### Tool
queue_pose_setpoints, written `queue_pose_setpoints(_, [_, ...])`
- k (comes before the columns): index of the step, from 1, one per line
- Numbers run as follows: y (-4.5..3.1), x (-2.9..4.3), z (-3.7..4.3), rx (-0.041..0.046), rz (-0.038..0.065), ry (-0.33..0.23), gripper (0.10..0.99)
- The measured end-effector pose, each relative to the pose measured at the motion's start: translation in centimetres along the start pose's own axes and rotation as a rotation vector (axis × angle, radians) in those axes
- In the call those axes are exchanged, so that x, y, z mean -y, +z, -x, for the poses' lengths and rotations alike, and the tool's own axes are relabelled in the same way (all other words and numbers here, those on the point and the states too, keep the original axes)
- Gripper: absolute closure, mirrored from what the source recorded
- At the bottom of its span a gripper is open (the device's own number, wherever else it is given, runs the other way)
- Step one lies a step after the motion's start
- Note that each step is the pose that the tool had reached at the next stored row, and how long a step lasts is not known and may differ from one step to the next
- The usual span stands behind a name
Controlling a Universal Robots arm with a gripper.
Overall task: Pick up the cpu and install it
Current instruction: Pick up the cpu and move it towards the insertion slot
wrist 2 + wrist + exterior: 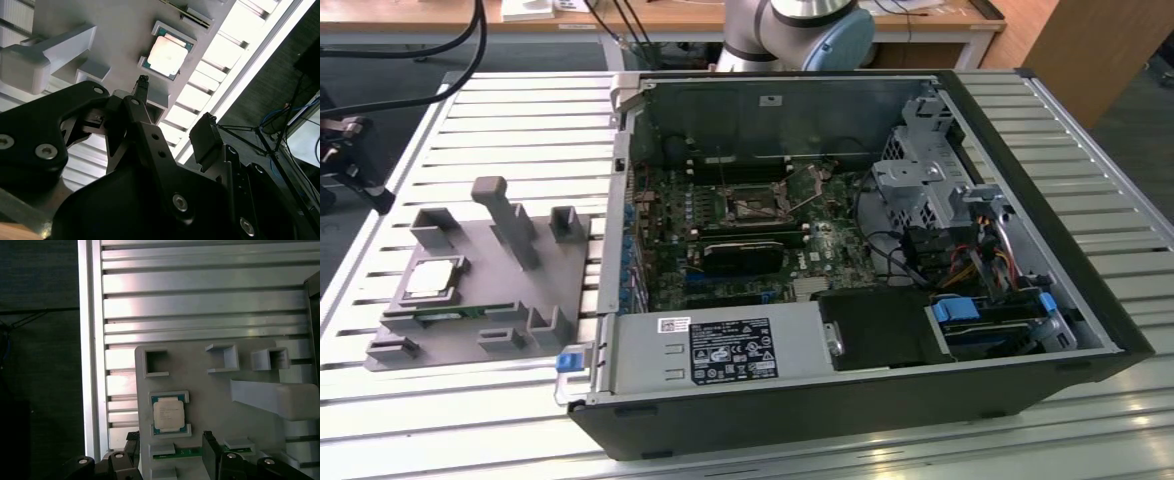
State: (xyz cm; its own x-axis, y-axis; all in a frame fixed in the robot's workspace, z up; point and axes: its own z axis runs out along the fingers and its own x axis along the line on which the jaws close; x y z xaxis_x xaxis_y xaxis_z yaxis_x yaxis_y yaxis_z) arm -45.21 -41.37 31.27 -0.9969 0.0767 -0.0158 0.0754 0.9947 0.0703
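The cpu [434,277] is a flat square chip with a shiny metal top, lying in a pocket of the grey fixture [480,290] at the exterior view's left. In both wrist views it lies below my gripper, cpu [168,412] and cpu [167,55]. My gripper [170,440] hangs above the fixture, open, its two black fingers spread wider than the chip and holding nothing. In the second wrist view the gripper [175,107] is apart from the chip. The open computer case [854,250] holds the motherboard with its square socket [758,208].
A green memory stick [190,452] lies in the fixture slot beside the cpu. A tall grey post rises from the fixture. A black block [740,255] sits on the motherboard near the socket. The slatted metal table [480,110] ends close to the fixture.
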Motion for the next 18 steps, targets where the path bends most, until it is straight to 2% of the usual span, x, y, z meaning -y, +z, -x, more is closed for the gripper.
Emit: queue_pose_setpoints(18, [0.42, 0.03, -0.01, 0.0, 0.0, 0.0, 0.475])
